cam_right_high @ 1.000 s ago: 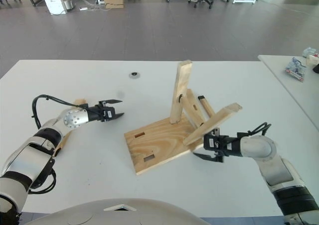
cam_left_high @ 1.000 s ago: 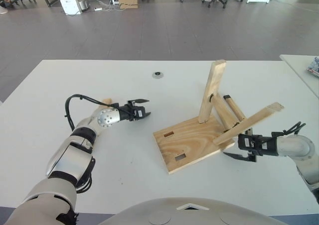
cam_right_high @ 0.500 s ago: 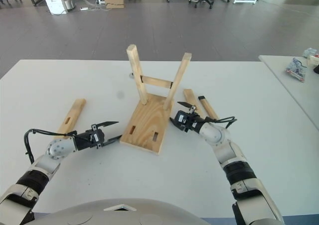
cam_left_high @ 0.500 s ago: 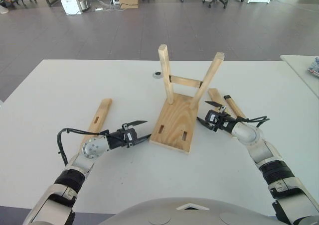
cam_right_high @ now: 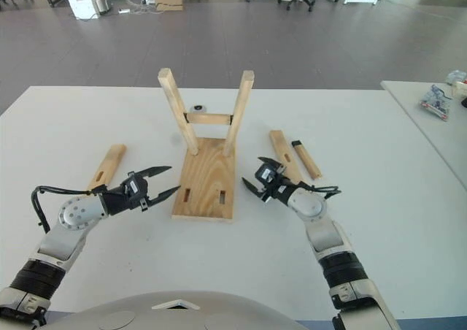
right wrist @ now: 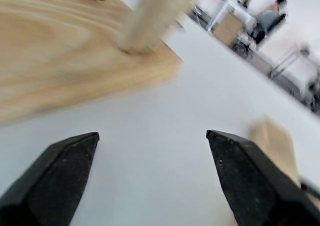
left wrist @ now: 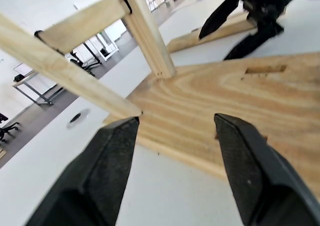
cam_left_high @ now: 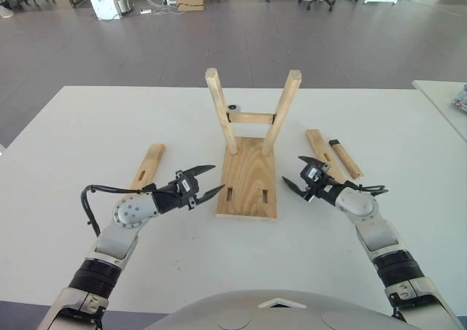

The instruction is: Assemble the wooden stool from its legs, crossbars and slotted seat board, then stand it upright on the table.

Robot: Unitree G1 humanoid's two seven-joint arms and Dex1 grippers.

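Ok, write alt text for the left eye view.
A wooden seat board lies flat on a white table with two legs and a crossbar fitted, pointing up. The open left gripper and right gripper flank it. One loose leg lies on the left, two loose pieces on the right.

Left wrist view: both fitted legs [left wrist: 145,31] run out of frame, the seat board [left wrist: 210,101] is cropped too, and the right gripper [left wrist: 214,47] beyond the board is cut off at its base. Right wrist view: board and leg base are smeared. The wooden piece [right wrist: 275,141] beside the board is blurred and cropped, can't tell which part. Head views: small round thing [cam_left_high: 232,109] past the board, half behind the crossbar [cam_left_high: 252,117], too small to ID. Loose leg [cam_left_high: 148,165] left of the board: near end behind the left gripper [cam_left_high: 217,177] wrist. Wider loose piece [cam_left_high: 318,146] right of the board: near end behind the right gripper.
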